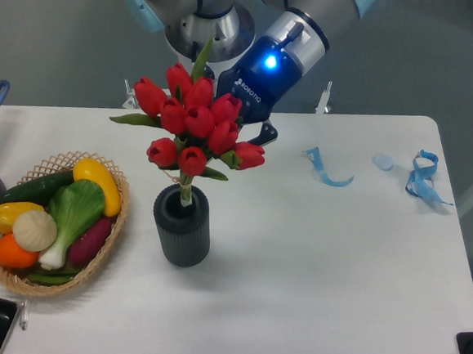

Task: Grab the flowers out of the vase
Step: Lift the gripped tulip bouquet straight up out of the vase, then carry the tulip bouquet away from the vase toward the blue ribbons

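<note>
— Flowers [198, 127] first: where do you have them?

— Your bunch hangs above the vase [183, 226], red buds and leaves well clear of the mouth, only the thin stems dipping into it. The vase stands upright on the table [336, 267], just beside the wicker basket [53, 222] of toy vegetables.

— And your claw [251, 141]?

— It sits behind the bunch at the right, tilted in from the arm. One dark fingertip [266, 133] shows past the buds, and the rest is hidden, so you cannot tell the jaw gap directly. The bunch floats with nothing else bearing it, so you are probably pinching it from behind.

— What does the lift need?

— By my judgement, a straight rise until the stems clear the rim, so the vase isn't tipped.
</note>
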Controlling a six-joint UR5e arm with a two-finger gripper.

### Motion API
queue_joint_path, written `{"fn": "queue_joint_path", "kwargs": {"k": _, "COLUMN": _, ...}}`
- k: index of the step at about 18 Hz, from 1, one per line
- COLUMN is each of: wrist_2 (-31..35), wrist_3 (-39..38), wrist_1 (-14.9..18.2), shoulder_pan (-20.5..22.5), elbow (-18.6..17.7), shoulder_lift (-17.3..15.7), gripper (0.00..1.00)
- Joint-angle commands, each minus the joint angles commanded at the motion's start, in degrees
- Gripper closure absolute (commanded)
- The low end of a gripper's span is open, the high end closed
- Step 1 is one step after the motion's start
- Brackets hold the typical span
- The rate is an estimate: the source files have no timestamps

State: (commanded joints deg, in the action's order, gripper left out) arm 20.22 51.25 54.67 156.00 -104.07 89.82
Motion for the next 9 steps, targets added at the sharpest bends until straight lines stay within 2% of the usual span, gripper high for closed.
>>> {"fn": "queue_joint_path", "kwargs": {"k": 7, "wrist_2": -0.09, "wrist_3": -1.15, "wrist_1": -0.09, "shoulder_pan": 1.23, "elbow": 1.06, "shoulder_lift": 0.0, "gripper": 0.53}}
{"fn": "queue_joint_path", "kwargs": {"k": 9, "wrist_2": -0.09, "wrist_3": -0.98, "wrist_1": -0.96, "shoulder_pan": 2.02, "elbow": 2.46, "shoulder_lift": 0.7, "gripper": 0.53}}
